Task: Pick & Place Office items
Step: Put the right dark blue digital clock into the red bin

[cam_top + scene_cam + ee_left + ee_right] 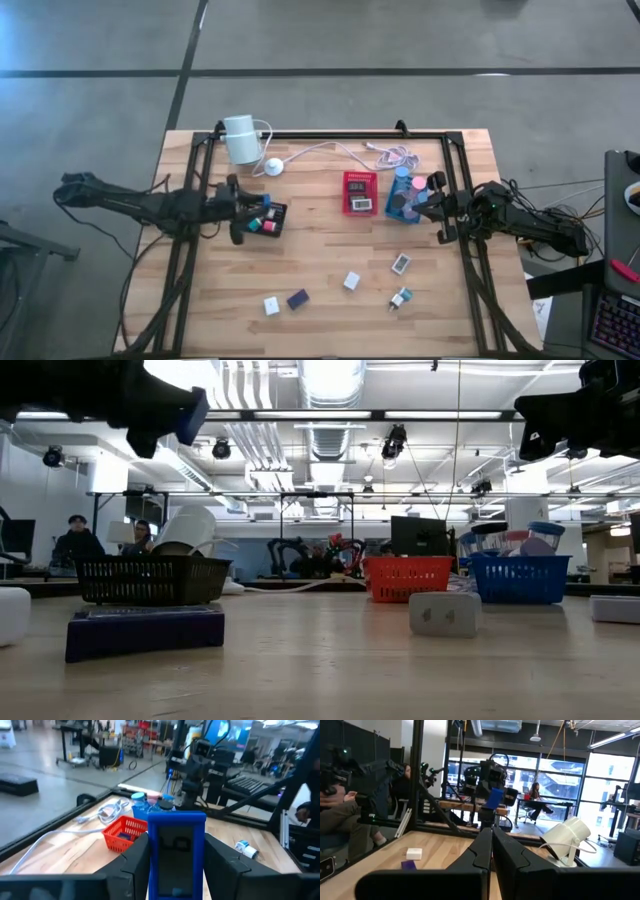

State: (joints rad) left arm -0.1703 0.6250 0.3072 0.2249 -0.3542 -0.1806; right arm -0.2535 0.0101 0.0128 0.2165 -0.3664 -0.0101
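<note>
Your left fingers (175,865) are clamped on a blue block (176,852), one finger on each long flat side, holding it upright above the black tray (270,220). It looks small, rigid and light, probably smooth plastic, so you likely need only a light squeeze across those flat faces; hold it near mid-height so it cannot pivot. Your right fingers (491,851) are closed on nothing, raised beside the blue tray (403,205). More pieces lie loose on the counter (330,255), well away from both sets of fingers.
</note>
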